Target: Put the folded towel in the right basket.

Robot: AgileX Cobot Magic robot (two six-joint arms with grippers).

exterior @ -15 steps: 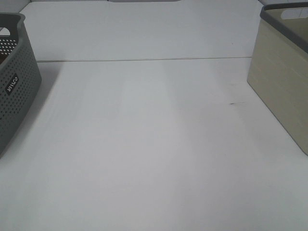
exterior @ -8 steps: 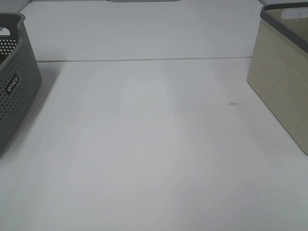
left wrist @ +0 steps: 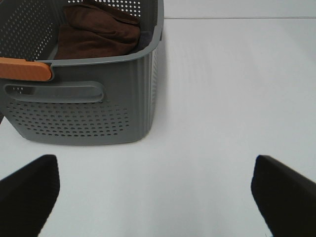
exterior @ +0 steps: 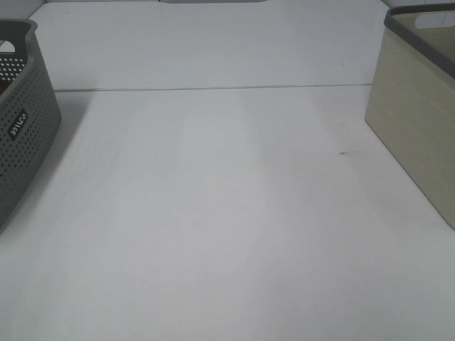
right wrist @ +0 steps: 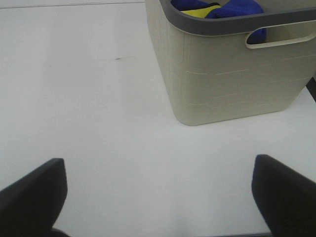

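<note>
The white bench [exterior: 227,213] fills the high view and carries nothing between the two baskets. At its 3 o'clock edge stands the right basket [exterior: 419,121], beige with a dark grey rim; the right wrist view shows blue and yellow cloth [right wrist: 217,7] already lying inside it. At 9 o'clock stands the grey perforated basket [exterior: 21,121], and the left wrist view shows the folded towel [left wrist: 96,32], dark brown, resting inside it against the far wall, with an orange handle [left wrist: 24,69] on the near rim.

Neither arm shows in the high view. The left claw [left wrist: 158,190] hangs over bare bench just short of the grey basket, its fingers spread wide with nothing between them. The right claw [right wrist: 158,195] is likewise spread wide and empty, facing the beige basket.

The towel looks soft, light and limp. It should not slip from a firm pinch, but it will sag and may unfold if caught by a single loose layer. My judgement is that the best hold is from above, across the thick folded ridge near its middle, taking all layers at once. The basket walls stand close around it, so the left claw would need a steep descent and a clean lift over the rim.
</note>
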